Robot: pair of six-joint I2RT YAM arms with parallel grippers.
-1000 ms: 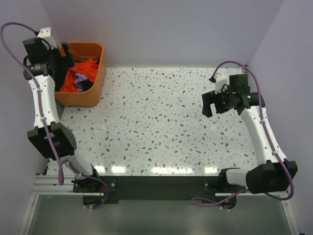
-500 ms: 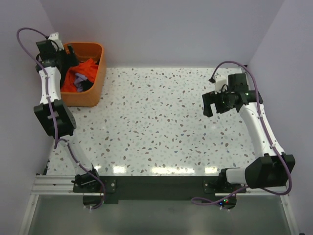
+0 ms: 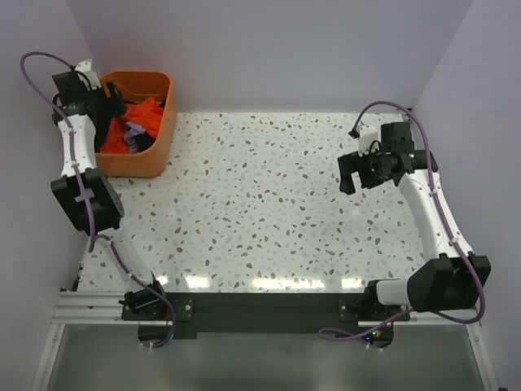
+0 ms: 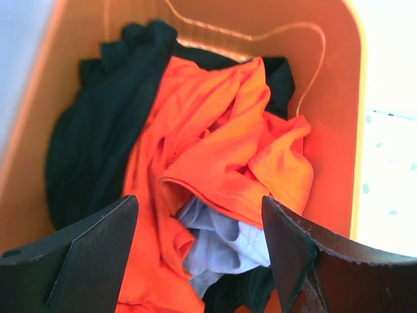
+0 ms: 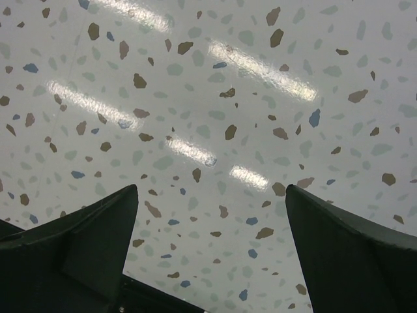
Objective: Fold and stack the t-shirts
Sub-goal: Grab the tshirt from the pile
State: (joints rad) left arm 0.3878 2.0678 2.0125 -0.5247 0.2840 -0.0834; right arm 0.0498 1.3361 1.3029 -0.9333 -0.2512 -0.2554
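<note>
The t-shirts lie crumpled in the orange tub (image 3: 159,130). The bright orange shirt (image 4: 215,150) is on top, the black shirt (image 4: 91,143) lies along the left side, and a lavender shirt (image 4: 225,241) peeks out beneath the orange one. In the top view the pile (image 3: 137,122) shows orange with dark patches. My left gripper (image 4: 199,215) is open, hovering above the pile and holding nothing; it sits at the tub's left rim (image 3: 104,104). My right gripper (image 5: 212,195) is open and empty above the bare table at the right (image 3: 352,173).
The speckled terrazzo table (image 3: 260,204) stretches between the arms. The tub stands in the far left corner against the lavender walls. A black strip (image 3: 260,305) runs along the near edge between the arm bases.
My left arm has shifted a little left and back at the tub's rim, after coming down over the tub from a higher pose. The right arm has barely moved.
</note>
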